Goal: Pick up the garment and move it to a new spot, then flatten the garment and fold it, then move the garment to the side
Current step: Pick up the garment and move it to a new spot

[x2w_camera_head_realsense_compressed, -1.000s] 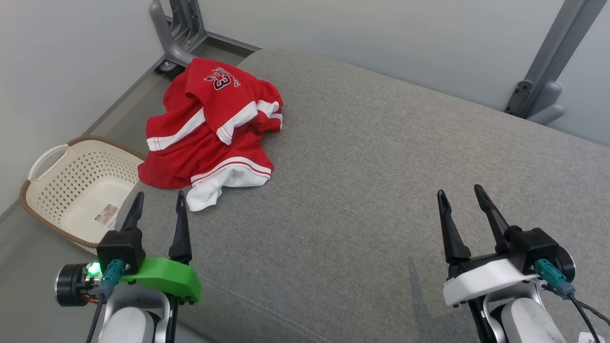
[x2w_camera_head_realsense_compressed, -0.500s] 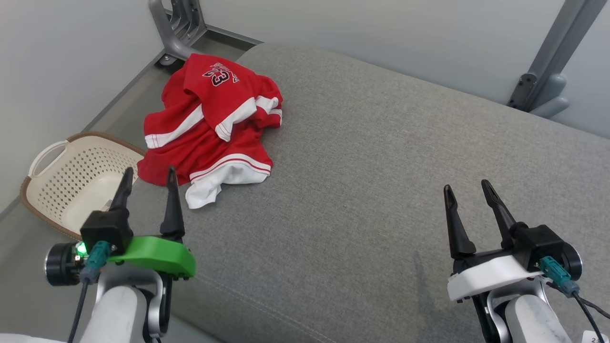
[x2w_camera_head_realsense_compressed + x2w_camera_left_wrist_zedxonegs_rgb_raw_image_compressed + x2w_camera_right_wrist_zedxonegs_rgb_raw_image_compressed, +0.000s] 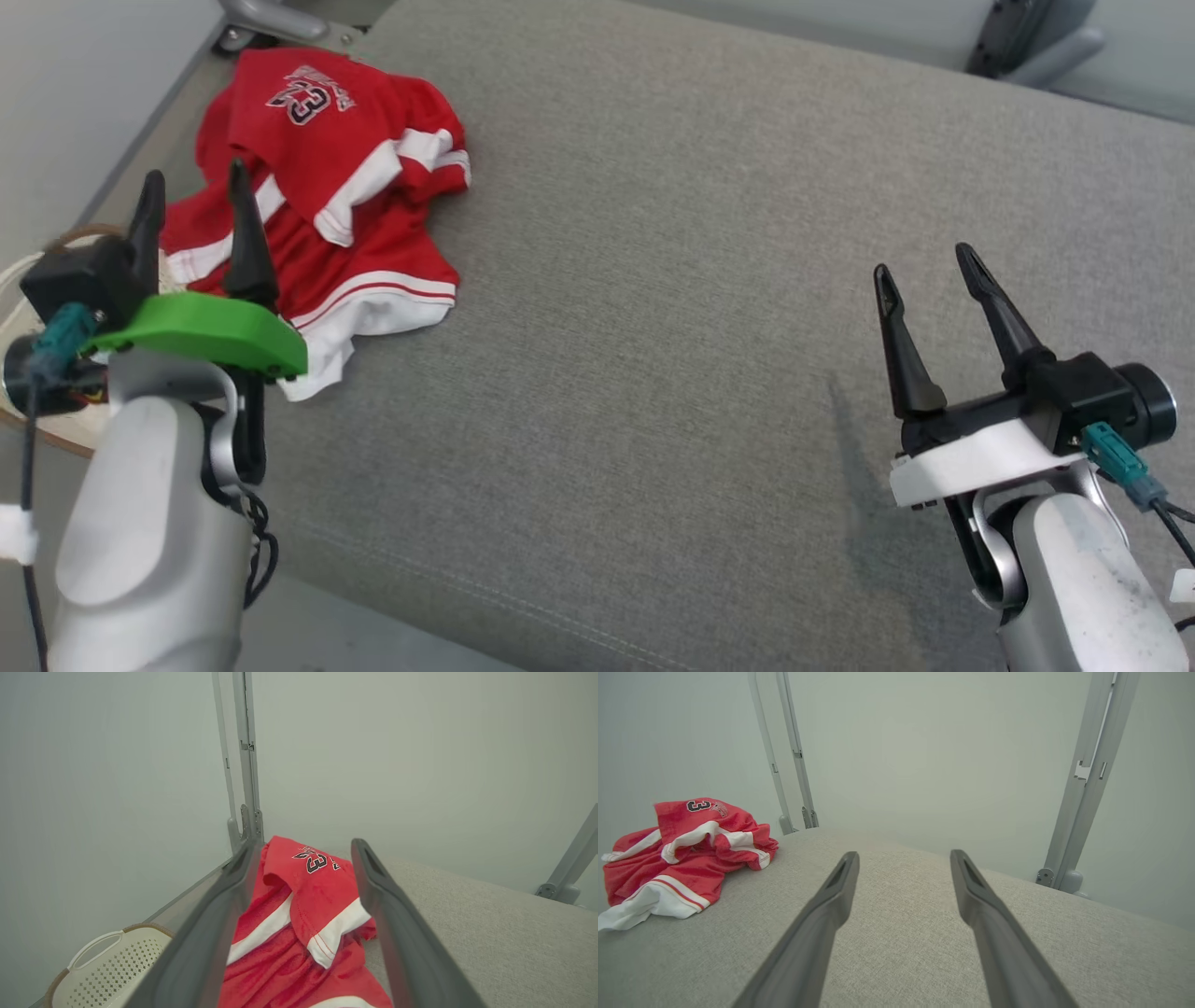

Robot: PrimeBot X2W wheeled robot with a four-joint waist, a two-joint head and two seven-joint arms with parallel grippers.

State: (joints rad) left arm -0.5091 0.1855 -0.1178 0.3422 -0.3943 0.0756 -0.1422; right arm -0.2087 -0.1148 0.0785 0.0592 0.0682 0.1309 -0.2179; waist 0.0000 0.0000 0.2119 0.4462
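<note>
My left gripper [image 3: 194,177] hangs spread, aimed at the crumpled red garment [image 3: 355,121], ready to grab it. My right gripper [image 3: 922,261] hovers spread, well clear.

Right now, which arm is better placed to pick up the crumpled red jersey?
Left. The left gripper, open, points at the red jersey, which lies between its fingers in the left wrist view. The right gripper, also open, is far off across the grey cushion.
</note>
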